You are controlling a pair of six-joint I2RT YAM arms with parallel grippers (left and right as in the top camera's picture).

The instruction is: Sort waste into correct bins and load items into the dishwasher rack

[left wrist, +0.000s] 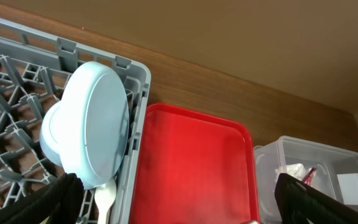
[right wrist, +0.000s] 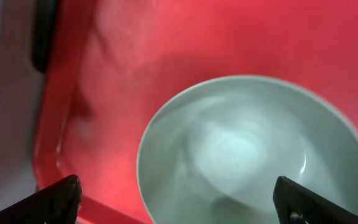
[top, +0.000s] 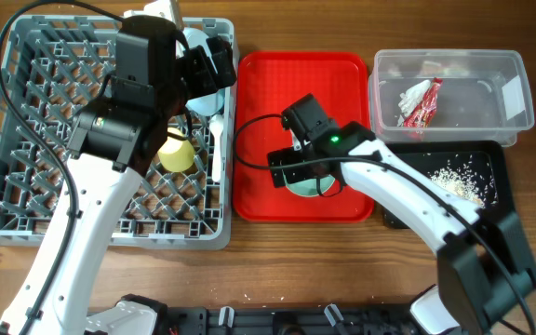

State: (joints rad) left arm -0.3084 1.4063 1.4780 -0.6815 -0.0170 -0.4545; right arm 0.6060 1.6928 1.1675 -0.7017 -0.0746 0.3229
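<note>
The grey dishwasher rack fills the left side. A pale blue dish stands on edge at its right wall; I cannot tell plate from bowl. A white spoon lies just below it. A yellow cup sits in the rack. My left gripper is open and empty above the rack's right edge. The mint-green bowl sits on the red tray. My right gripper is open, its fingers above the bowl's rim. The clear tub holds the red-and-white wrapper and the tissue.
The black tray at the right holds beige crumbs. The red tray lies between the rack and the two bins. The right arm reaches across the black tray's left end. Bare wooden table runs along the front.
</note>
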